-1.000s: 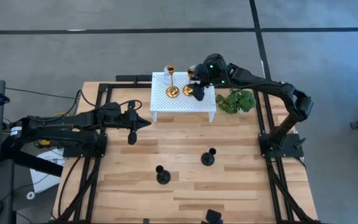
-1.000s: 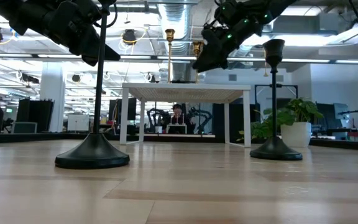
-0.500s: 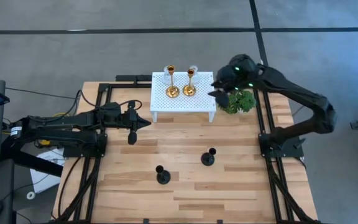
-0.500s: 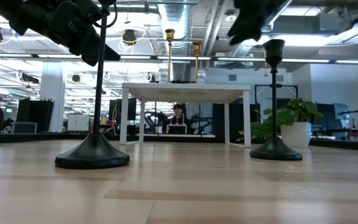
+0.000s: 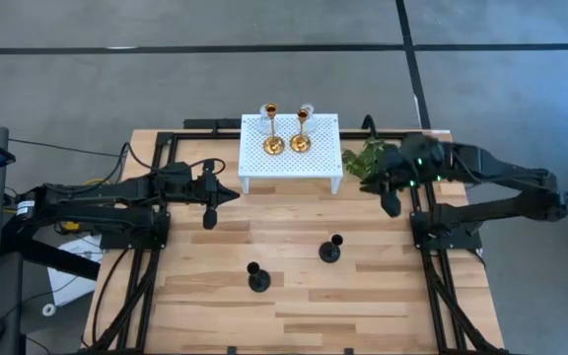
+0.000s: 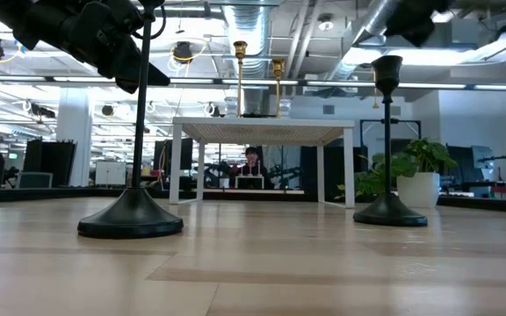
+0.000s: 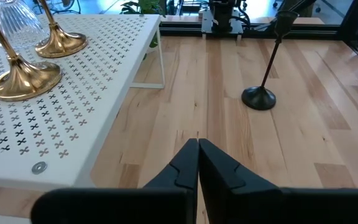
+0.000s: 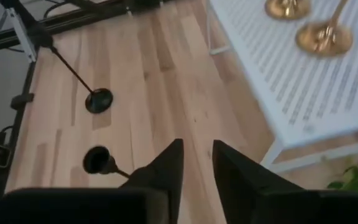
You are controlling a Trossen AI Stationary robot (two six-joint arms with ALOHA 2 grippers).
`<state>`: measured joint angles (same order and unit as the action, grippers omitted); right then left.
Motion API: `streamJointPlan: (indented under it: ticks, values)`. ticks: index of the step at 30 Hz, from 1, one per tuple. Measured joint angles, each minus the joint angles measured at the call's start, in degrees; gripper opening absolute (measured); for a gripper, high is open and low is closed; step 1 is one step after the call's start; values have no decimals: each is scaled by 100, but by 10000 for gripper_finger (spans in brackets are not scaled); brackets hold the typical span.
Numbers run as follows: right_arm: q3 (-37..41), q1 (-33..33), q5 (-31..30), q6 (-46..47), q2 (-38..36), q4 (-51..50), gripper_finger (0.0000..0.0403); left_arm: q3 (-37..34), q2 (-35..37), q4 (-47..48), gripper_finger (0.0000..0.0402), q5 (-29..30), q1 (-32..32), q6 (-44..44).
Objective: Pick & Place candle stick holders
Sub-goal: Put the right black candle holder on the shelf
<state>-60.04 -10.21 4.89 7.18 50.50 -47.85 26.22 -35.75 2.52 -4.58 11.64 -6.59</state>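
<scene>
Two gold candle stick holders (image 5: 286, 132) stand upright on the white rack (image 5: 291, 170) at the table's (image 5: 294, 296) far edge. Two black candle stick holders (image 5: 294, 264) stand upright on the bare wood, well apart from the rack. My right jaws (image 5: 390, 204) hang beside the plant (image 5: 365, 158), slightly parted, empty. My left jaws (image 5: 233, 195) hover just beside the rack, closed, holding nothing.
</scene>
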Motion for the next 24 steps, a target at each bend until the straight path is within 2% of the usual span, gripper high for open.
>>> streamJointPlan:
  ticks: [3, 7, 11, 17, 21, 24]
  values:
    - [756, 413, -368, 420, -411, 451, 67, 0, 2, 0, 11, 0, -1, 0]
    - [1720, 849, -445, 925, -776, 1235, 63, 0, 2, -2, 11, 0, 0, 0]
    - [2530, 1198, -445, 1343, -806, 1876, 63, 0, 2, -2, 11, 0, -1, 0]
    - [3406, 1601, -344, 1533, -387, 3135, 64, -2, 2, -2, 11, 0, 0, 0]
    - [3515, 1742, -344, 1539, 53, 3622, 77, -3, 2, 0, 11, 0, 0, 0]
    - [3515, 1805, -344, 1539, 397, 4032, 101, -4, 2, 0, 11, 0, 0, 0]
